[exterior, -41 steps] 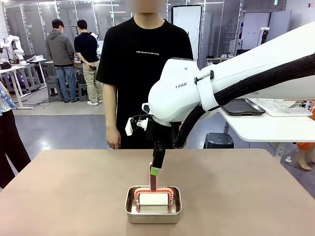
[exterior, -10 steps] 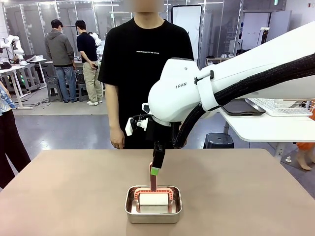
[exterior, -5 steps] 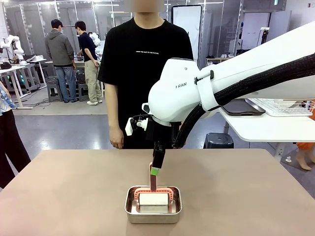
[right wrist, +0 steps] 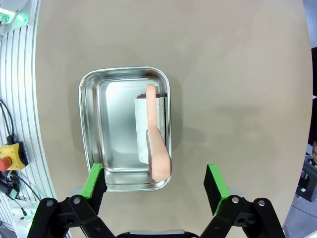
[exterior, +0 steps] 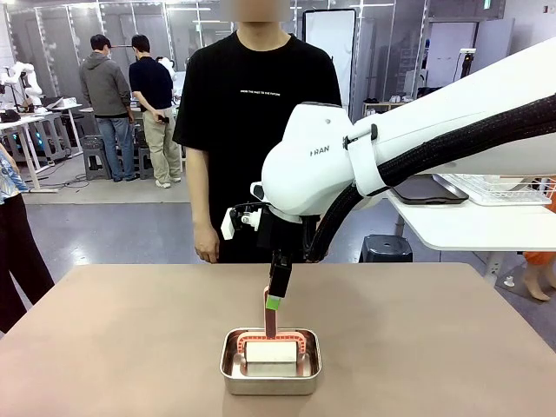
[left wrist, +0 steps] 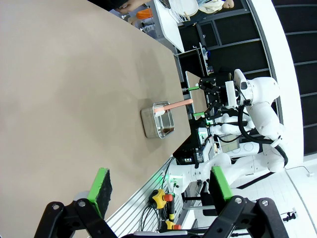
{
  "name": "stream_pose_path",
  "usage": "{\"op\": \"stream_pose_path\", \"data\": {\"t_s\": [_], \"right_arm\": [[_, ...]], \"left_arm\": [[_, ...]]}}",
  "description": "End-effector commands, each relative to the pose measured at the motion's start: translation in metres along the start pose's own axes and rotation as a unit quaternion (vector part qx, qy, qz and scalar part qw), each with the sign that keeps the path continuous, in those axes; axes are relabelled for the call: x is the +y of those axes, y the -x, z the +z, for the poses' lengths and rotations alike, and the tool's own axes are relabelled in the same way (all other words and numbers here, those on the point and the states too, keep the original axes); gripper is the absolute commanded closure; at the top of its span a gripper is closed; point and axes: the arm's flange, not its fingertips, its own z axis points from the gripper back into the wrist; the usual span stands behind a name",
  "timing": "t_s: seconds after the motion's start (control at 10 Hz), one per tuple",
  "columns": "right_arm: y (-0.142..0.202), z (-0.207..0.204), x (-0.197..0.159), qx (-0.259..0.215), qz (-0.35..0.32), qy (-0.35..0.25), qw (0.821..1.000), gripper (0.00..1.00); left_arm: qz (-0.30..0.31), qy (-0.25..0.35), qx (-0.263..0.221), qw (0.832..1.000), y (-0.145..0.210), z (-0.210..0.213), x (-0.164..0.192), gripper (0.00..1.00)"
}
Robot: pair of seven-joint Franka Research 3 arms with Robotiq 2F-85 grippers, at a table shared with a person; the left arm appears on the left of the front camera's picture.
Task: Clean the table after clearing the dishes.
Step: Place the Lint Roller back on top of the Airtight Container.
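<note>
The beige-brown table (exterior: 130, 330) holds a small steel pan (exterior: 230, 369). In the pan lies a white roller (exterior: 271, 352) whose pink handle (exterior: 269, 317) sticks up. My right gripper (exterior: 274, 302) hangs straight above the pan, open. In the right wrist view the handle (right wrist: 156, 148) rises between its wide-apart green fingertips (right wrist: 96, 173), touching neither. In the left wrist view my left gripper (left wrist: 161, 184) is open and holds nothing, off to one side of the table (left wrist: 59, 99), with the pan (left wrist: 148, 124) and the right gripper (left wrist: 198, 101) farther off. The dishes are partly in view, in the wire rack on the white side table.
A person (exterior: 261, 130) in a black shirt stands at the table's far edge, arms down. A white side table (exterior: 469, 230) with a wire rack stands at the back right. Bare tabletop (right wrist: 237, 74) surrounds the pan.
</note>
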Motion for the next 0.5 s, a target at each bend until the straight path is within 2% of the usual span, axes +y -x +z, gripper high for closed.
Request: {"op": "stream_pose_path", "data": {"t_s": [0.0, 0.1, 0.2, 0.4], "right_arm": [[0.000, 0.000, 0.000, 0.000, 0.000, 0.000, 1.000, 0.00], [-0.003, 0.023, -0.014, -0.043, -0.049, 0.000, 0.998, 0.00], [0.005, 0.049, -0.031, -0.102, -0.111, -0.029, 0.988, 0.00], [0.044, 0.090, -0.063, -0.185, -0.208, -0.119, 0.953, 0.00]], "left_arm": [[0.006, -0.005, 0.000, 1.000, 0.001, 0.003, -0.004, 0.00], [0.006, -0.005, 0.000, 1.000, 0.001, 0.003, -0.004, 0.00], [0.006, -0.005, 0.000, 1.000, 0.001, 0.003, -0.004, 0.00], [0.006, -0.005, 0.000, 1.000, 0.001, 0.003, -0.004, 0.00]]}}
